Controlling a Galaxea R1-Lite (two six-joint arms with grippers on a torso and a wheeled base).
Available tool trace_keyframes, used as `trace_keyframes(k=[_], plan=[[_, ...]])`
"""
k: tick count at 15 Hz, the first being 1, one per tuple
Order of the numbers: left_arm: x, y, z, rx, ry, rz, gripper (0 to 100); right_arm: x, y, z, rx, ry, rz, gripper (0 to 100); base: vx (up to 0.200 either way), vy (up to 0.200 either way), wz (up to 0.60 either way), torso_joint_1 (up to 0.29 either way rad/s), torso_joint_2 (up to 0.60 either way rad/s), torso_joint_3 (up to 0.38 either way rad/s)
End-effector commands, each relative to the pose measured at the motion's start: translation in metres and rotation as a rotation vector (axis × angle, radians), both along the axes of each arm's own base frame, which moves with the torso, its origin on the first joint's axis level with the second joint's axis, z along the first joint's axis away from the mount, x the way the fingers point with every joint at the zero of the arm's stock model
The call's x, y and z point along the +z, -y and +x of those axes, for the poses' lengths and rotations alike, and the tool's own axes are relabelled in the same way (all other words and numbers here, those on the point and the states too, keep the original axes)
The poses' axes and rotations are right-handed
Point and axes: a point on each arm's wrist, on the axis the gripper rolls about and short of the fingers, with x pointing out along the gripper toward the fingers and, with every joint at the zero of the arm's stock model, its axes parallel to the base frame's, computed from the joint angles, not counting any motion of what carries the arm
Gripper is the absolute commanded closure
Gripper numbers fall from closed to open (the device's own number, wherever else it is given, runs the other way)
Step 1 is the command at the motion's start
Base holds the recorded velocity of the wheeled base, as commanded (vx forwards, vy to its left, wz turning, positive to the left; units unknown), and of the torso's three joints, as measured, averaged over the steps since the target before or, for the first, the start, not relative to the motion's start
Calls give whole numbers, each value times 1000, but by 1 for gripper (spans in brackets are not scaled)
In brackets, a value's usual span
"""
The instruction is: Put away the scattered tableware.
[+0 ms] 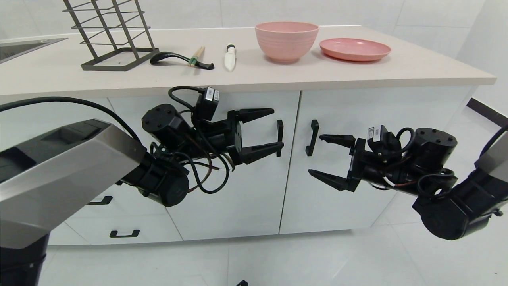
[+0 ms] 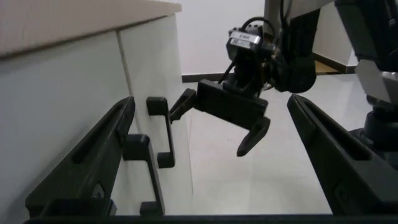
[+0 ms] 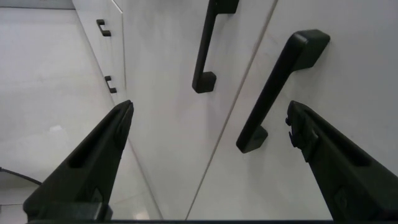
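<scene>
On the counter stand a pink bowl point(image 1: 286, 41) and a pink plate point(image 1: 355, 49). Left of them lie a white spoon point(image 1: 229, 57), chopsticks point(image 1: 196, 56) and a black ladle point(image 1: 180, 60). Below the counter edge, my left gripper point(image 1: 277, 129) point(image 2: 211, 102) is open, its fingers on either side of the left cabinet door's black handle point(image 1: 279, 137) point(image 2: 163, 134). My right gripper point(image 1: 315, 155) point(image 3: 210, 109) is open and empty in front of the right door, just below its handle point(image 1: 312, 137) point(image 3: 280, 87). The right gripper point(image 2: 210, 132) faces the left one.
A dark wire dish rack point(image 1: 113, 35) stands at the counter's left, with a sink point(image 1: 24, 47) beyond it. Drawers with small black handles point(image 1: 124, 233) sit left of the two closed white doors. White tiled floor lies below.
</scene>
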Motion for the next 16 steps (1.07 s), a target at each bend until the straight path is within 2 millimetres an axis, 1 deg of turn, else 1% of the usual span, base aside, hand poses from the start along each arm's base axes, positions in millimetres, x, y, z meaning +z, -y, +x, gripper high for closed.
trace_keyframes(k=[1,5,7,8,9,11,12,14,16], plan=[[18,-4,-8,-3,29,-19,0,0,-1,1,4,2,0,0,0,0,0,0,0,0],[38,9,-27,-46,-35,2,0,-1,-3,8,5,16,4,0,0,0,0,0,0,0],[51,7,-34,-42,-68,16,0,-1,-4,8,10,19,4,0,0,0,0,0,0,0],[51,7,-34,-42,-68,16,0,-1,-4,8,10,19,4,0,0,0,0,0,0,0],[52,5,-37,-30,-83,17,0,1,-9,9,31,33,8,0,0,0,0,0,0,0],[49,8,-40,-7,-112,15,0,0,-11,9,40,30,7,0,0,0,0,0,0,0],[43,16,-43,45,-160,12,0,-2,-15,10,51,30,7,0,0,0,0,0,0,0],[38,24,-45,104,-172,29,0,-1,-16,12,59,36,9,0,0,0,0,0,0,0],[31,29,-46,200,-158,78,0,0,-17,12,106,44,10,0,0,0,0,0,0,0]])
